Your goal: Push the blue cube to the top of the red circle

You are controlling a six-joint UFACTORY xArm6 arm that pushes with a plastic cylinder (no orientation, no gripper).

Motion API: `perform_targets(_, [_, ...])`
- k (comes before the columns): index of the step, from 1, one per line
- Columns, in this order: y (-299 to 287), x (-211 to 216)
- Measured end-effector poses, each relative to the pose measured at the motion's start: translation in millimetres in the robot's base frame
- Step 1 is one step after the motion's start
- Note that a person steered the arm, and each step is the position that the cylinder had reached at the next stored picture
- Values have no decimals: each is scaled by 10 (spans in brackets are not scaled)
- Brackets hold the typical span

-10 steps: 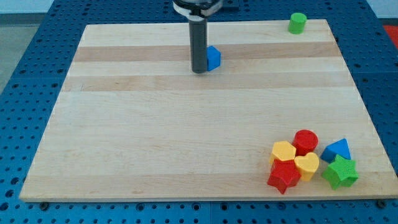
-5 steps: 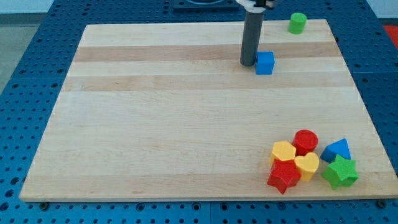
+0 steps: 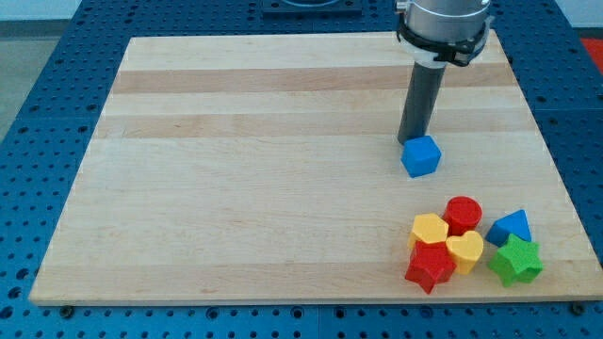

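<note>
The blue cube (image 3: 420, 155) lies on the wooden board (image 3: 236, 188) right of centre, slightly turned. My tip (image 3: 410, 141) touches its upper left side. The red circle (image 3: 463, 215) sits below and to the right of the cube, at the top of a cluster of blocks, with a gap of bare board between them. The rod rises from the tip to the arm's head at the view's top.
Around the red circle lie a yellow hexagon (image 3: 430, 229), a yellow heart (image 3: 464, 250), a red star (image 3: 431, 266), a blue triangle (image 3: 510, 227) and a green star (image 3: 515, 260). The arm's head hides the top right corner of the board.
My tip has pushed the blue cube from the board's top centre to the right and then down, towards the red circle. The green cylinder at the top right is now hidden by the arm.
</note>
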State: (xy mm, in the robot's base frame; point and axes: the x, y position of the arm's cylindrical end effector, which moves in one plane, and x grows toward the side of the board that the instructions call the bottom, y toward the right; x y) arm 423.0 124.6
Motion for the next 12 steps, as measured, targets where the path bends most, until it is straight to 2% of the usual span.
perform_targets(1, [0, 201])
perform_targets(3, [0, 245])
perform_targets(5, [0, 476])
perform_targets(7, [8, 427])
perform_targets(10, [364, 614])
perform_targets(11, [461, 589])
perform_targets(12, [617, 176])
